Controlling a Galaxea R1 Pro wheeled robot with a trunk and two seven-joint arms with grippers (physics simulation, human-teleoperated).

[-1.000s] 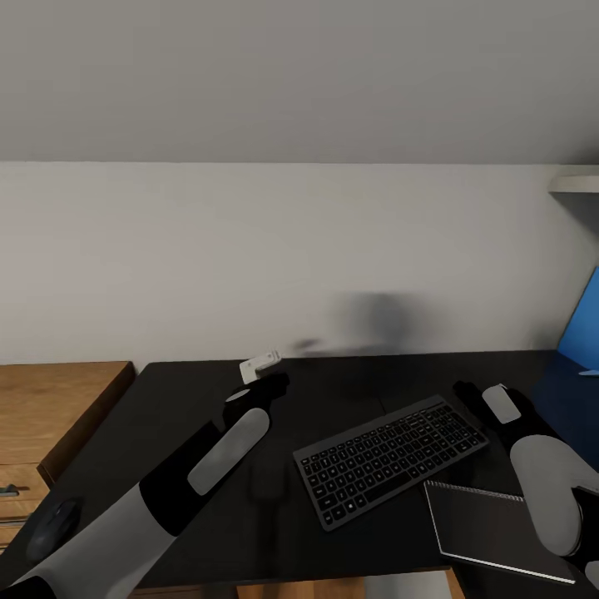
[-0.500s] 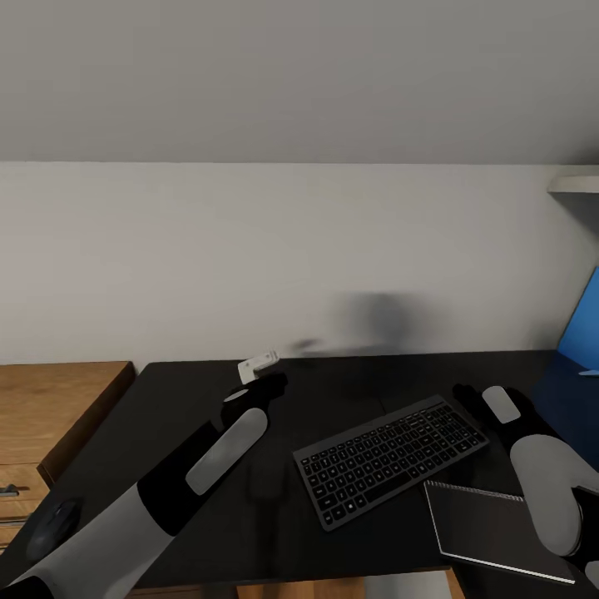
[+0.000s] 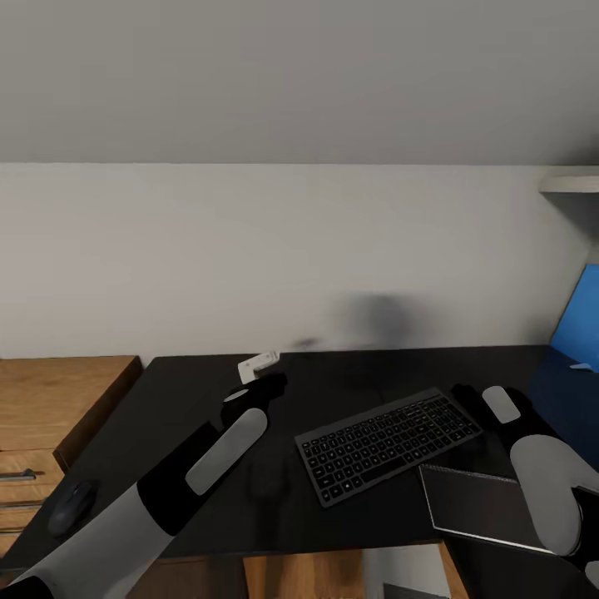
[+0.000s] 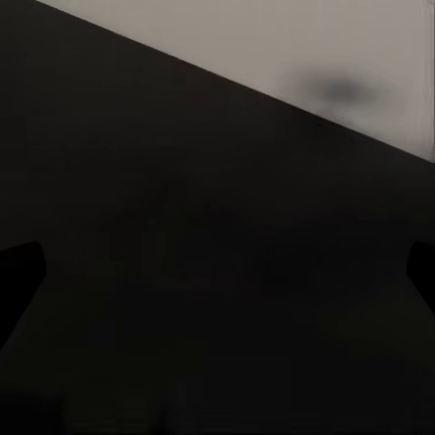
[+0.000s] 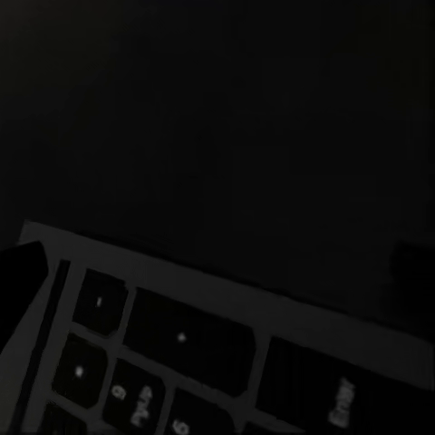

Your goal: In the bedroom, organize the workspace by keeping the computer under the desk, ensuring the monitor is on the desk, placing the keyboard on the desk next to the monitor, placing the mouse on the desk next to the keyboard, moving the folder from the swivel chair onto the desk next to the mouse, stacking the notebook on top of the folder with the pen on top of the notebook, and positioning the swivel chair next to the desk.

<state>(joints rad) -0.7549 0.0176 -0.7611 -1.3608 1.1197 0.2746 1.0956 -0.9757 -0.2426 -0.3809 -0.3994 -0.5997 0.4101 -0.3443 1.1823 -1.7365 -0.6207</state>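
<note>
The black desk (image 3: 191, 399) spans the head view below a pale wall. On it, a slim black keyboard (image 3: 387, 439) lies at an angle right of centre. A dark notebook (image 3: 478, 503) with a white edge lies close to the keyboard's near right corner. A black mouse (image 3: 71, 506) rests at the desk's front left corner. My left gripper (image 3: 270, 384) hovers over bare desk left of the keyboard; its fingers (image 4: 20, 272) stand wide apart, open. My right gripper (image 3: 464, 395) is open at the keyboard's right end, whose number-pad keys (image 5: 181, 340) show close below it.
A light-wood chest of drawers (image 3: 50, 399) adjoins the desk's left end. A small white piece is part of my left gripper. A blue panel (image 3: 582, 320) and a white shelf (image 3: 570, 181) stand at the right. The floor (image 3: 316, 578) shows below the desk's front edge.
The whole picture has shifted: desk, keyboard and notebook sit higher and slightly left, so the camera moved. More of the mouse and the desk's front edge show. Both arms look much the same.
</note>
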